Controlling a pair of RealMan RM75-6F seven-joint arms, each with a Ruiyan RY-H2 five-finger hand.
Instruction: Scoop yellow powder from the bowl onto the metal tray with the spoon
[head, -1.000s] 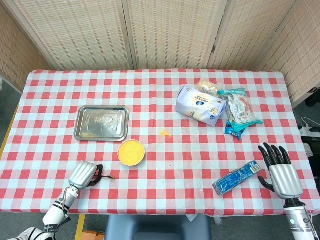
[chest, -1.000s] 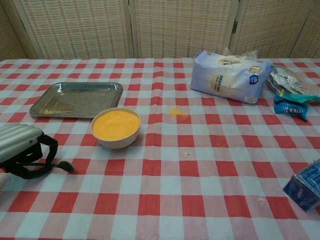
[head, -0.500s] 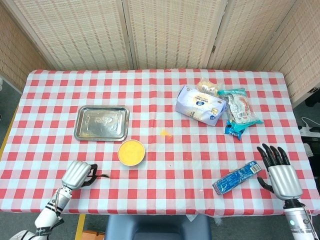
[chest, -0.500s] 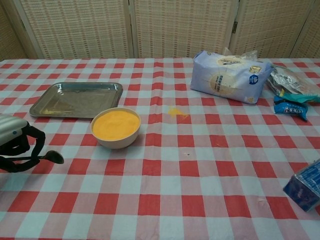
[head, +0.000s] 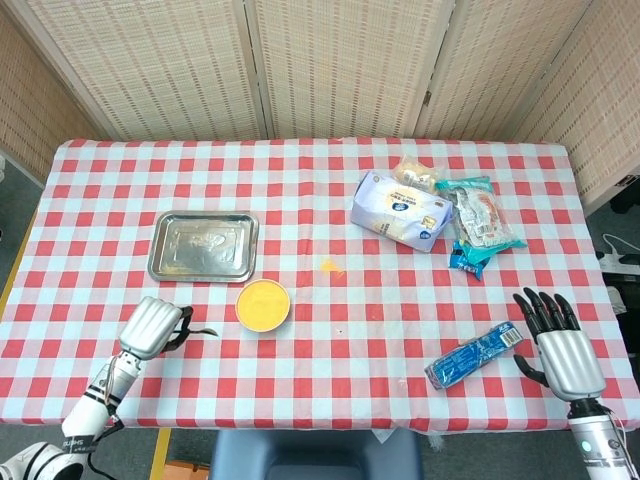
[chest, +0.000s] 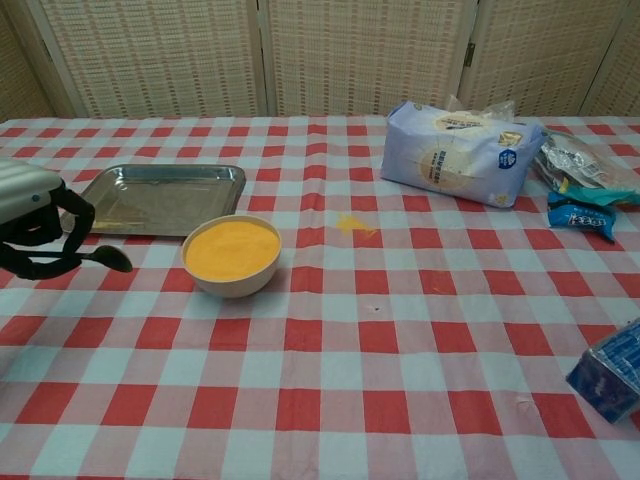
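Landmark = bowl (head: 263, 305) of yellow powder (chest: 231, 250), sitting on the checked table (head: 320, 200) toward its near edge, left of centre. Metal tray (head: 204, 246) lay just behind the bowl & a bit left, close but not touching; looked nearly bare. Left hand (head: 150, 328) hung left of the bowl, fingers curled round a dark spoon (chest: 100, 259) w/ the spoon end pointing at the bowl, short of its rim, apart from it. In chest view the hand sat in front of the tray's left corner, partly covering it.

Small yellow spill (head: 329, 266) lay on the cloth right of the bowl & slightly behind. Further right & back: pale flour-type bag (head: 398, 210), w/ snack packets (head: 478, 222) beside it. Blue wrapped pack (head: 477, 354) lay well right of the bowl near the front edge. Right hand (head: 563, 345) was just right of that pack, fingers spread, holding nothing; not seen in chest view. Nothing stood between the spoon and the bowl, nor between bowl & tray.
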